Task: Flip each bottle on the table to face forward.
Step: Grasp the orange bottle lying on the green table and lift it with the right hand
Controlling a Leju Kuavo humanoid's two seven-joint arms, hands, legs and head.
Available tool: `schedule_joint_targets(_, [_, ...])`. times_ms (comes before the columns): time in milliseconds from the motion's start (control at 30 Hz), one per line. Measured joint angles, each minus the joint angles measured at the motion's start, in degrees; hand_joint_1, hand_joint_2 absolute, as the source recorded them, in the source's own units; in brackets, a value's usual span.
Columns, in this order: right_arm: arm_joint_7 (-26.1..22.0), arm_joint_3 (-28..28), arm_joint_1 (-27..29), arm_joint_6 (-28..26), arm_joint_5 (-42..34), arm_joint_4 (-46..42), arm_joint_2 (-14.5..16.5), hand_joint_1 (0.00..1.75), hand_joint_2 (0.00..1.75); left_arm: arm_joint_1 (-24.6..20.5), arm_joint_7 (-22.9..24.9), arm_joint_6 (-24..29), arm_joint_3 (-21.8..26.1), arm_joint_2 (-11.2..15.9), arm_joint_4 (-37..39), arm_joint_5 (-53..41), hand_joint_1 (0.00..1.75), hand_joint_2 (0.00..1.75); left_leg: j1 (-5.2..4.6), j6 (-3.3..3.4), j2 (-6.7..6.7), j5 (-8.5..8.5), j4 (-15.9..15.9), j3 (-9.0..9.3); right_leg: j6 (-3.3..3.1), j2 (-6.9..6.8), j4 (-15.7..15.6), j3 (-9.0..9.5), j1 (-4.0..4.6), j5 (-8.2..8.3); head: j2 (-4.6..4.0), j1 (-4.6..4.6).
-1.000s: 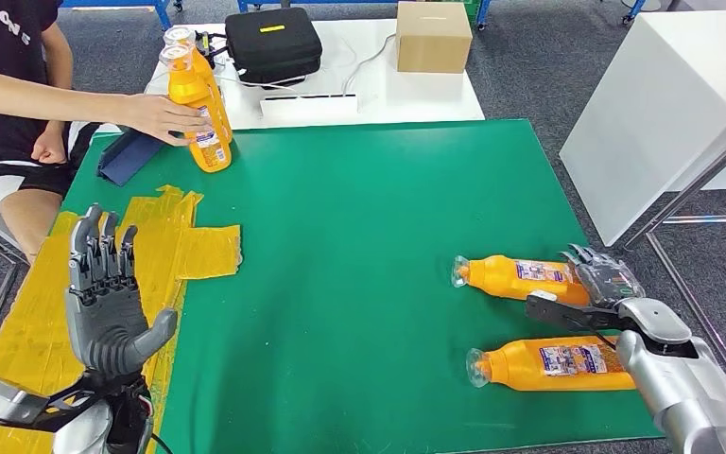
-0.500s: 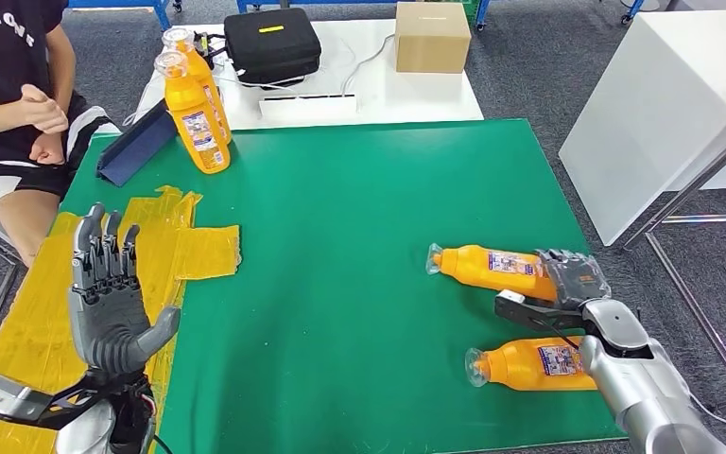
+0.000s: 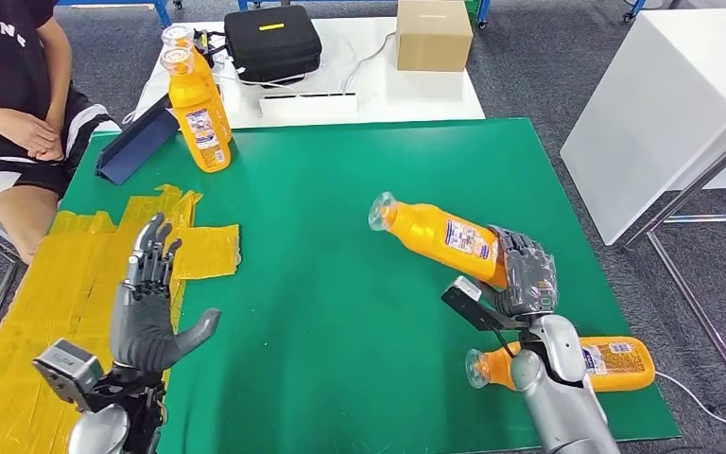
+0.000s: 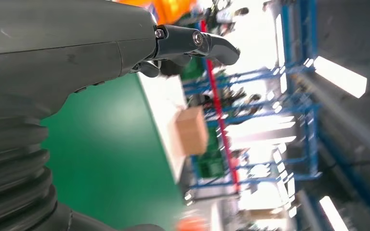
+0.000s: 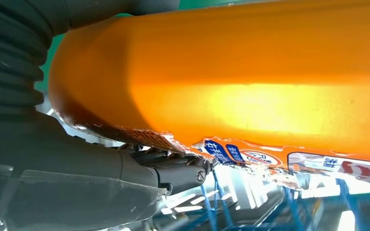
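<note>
The right hand (image 3: 527, 276) is holding an orange bottle (image 3: 440, 233) by its bottom end, and the bottle is tilting up over the green mat (image 3: 340, 236) with its clear cap pointing toward the middle. In the right wrist view, the orange bottle (image 5: 250, 77) is sitting tight against the hand. A second orange bottle (image 3: 614, 363) is lying on its side near the mat's front right corner, close to the edge, partly hiding behind the right arm. Two more bottles (image 3: 197, 112) are standing up at the far left corner, just beside a blue tray (image 3: 132, 147). The left hand (image 3: 151, 303) is holding nothing, with fingers spreading wide over the yellow tape (image 3: 76, 274) by the left edge. The middle of the mat is giving lots of open room. A person (image 3: 9, 95) is sitting past the far left corner.
</note>
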Motion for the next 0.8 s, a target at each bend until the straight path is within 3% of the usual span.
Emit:
schedule_joint_targets(200, [-2.4, -1.1, 3.1, 0.0, -6.3, -9.2, 6.7, 1.75, 1.75, 0.0, 1.8, 0.5, -2.0, 0.4, 2.2, -1.5, 0.00, 1.75, -0.01, 0.00, 0.06, 0.01, 0.0, -0.01, 0.00, 0.01, 0.0, -0.02, -0.02, 0.01, 0.00, -0.01])
schedule_joint_targets(400, [-4.4, -2.0, 4.3, 2.0, -11.3, -13.0, 9.6, 1.75, 1.75, -0.1, 2.7, 0.6, -2.9, 0.8, 3.4, -1.8, 0.00, 1.75, -0.03, 0.00, 0.03, 0.01, 0.0, -0.01, 0.00, 0.00, 0.0, -0.02, -0.03, 0.01, 0.00, 0.02])
schedule_joint_targets(533, [-7.9, -2.1, 4.9, 7.5, -20.4, -14.2, 12.0, 1.75, 1.75, -0.6, 3.7, 0.5, -3.9, 1.1, 4.9, -2.9, 0.00, 1.75, -0.02, 0.00, 0.05, 0.01, 0.0, 0.00, 0.00, 0.01, 0.0, -0.03, -0.02, 0.01, 0.00, 0.02])
schedule_joint_targets(800, [-11.1, 2.2, 5.3, 12.0, -25.1, -10.8, 18.1, 1.74, 1.75, -2.4, 4.5, 0.9, -5.9, 1.8, 7.9, -2.3, 0.00, 1.75, 0.06, -0.01, 0.08, 0.01, 0.0, 0.00, -0.01, 0.01, 0.0, -0.03, 0.04, 0.00, 0.00, 0.03])
